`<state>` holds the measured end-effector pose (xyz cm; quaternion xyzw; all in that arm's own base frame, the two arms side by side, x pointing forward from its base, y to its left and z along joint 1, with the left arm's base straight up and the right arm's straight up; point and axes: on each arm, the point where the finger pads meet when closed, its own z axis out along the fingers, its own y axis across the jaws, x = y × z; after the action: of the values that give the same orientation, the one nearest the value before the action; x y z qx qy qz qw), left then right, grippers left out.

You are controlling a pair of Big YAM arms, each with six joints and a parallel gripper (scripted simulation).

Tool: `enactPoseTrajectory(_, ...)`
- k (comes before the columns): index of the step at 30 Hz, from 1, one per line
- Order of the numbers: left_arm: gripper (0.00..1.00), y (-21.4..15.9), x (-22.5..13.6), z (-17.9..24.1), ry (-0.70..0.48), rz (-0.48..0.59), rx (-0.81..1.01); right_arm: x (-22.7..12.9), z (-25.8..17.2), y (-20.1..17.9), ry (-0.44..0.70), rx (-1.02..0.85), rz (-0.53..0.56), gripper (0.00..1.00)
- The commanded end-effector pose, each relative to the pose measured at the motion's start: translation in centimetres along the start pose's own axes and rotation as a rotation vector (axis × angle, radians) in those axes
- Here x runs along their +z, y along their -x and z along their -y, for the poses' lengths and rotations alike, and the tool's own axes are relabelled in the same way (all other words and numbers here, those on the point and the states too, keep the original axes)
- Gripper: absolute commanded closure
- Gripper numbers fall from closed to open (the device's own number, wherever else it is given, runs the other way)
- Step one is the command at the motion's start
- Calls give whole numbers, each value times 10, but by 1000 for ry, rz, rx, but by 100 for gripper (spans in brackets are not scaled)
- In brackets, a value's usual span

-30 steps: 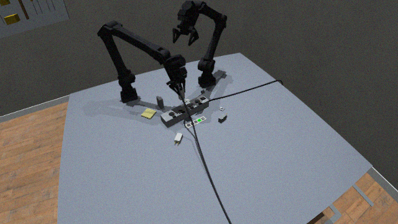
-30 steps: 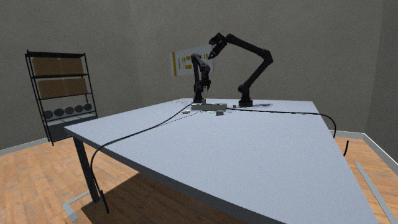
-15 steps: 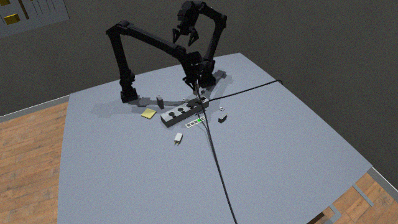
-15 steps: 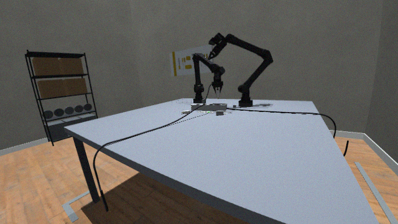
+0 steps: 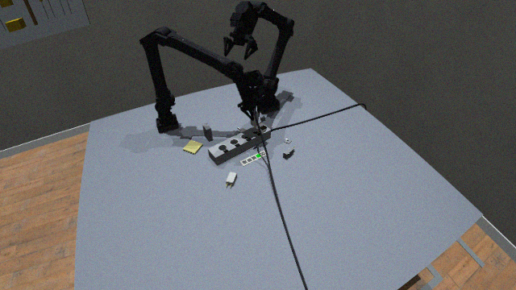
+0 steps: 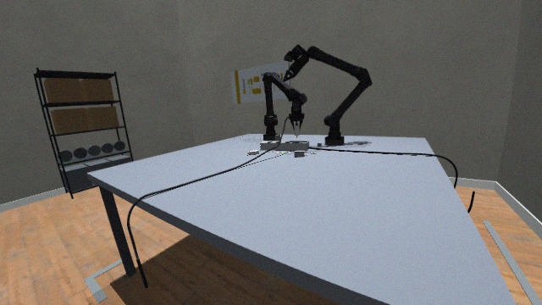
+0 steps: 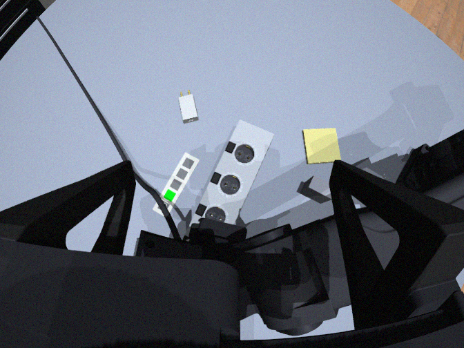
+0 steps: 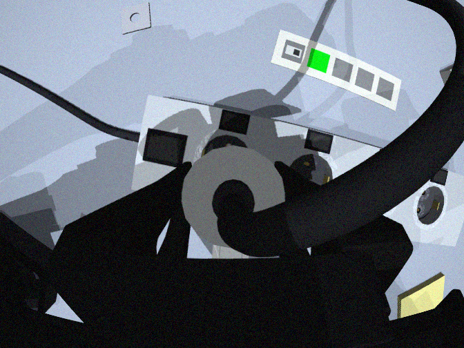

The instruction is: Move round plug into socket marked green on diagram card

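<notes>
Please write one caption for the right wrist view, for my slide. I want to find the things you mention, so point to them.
Round plug (image 8: pixel 198 175) in the right gripper (image 8: pixel 233 172), above the power strip (image 8: pixel 159 106), with the green-marked diagram card (image 8: pixel 398 93) beyond.

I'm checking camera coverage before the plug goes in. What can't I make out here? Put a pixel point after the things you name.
- Pins of the round plug (image 5: pixel 257 116) (image 6: pixel 296 130) (image 8: pixel 232 162), right wrist: its own body hides them.
- Cord end of the power strip (image 5: pixel 243 148) (image 6: pixel 284 146) (image 7: pixel 255 129) (image 8: pixel 158 106), left wrist: behind the right arm (image 5: pixel 201 54) (image 6: pixel 269 99) (image 7: pixel 273 266).
- Squares on the diagram card (image 5: pixel 248 160) (image 6: pixel 284 152) (image 7: pixel 176 183) (image 8: pixel 353 80), exterior: too small.
</notes>
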<state>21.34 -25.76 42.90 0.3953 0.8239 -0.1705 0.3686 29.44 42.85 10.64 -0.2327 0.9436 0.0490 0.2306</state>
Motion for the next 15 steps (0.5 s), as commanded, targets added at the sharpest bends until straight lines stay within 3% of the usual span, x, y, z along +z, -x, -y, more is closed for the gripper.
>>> enactPoseTrajectory(1, 0, 29, -29, 3, -4, 77, -8, -2, -10, 28, 17, 29, 41, 67)
enactPoseTrajectory(8, 0, 29, -29, 3, -4, 77, -8, -4, -10, 40, 16, 29, 44, 67)
enactPoseTrajectory(15, 0, 29, -29, 3, -4, 77, -8, 5, -16, 25, 19, 27, 47, 67)
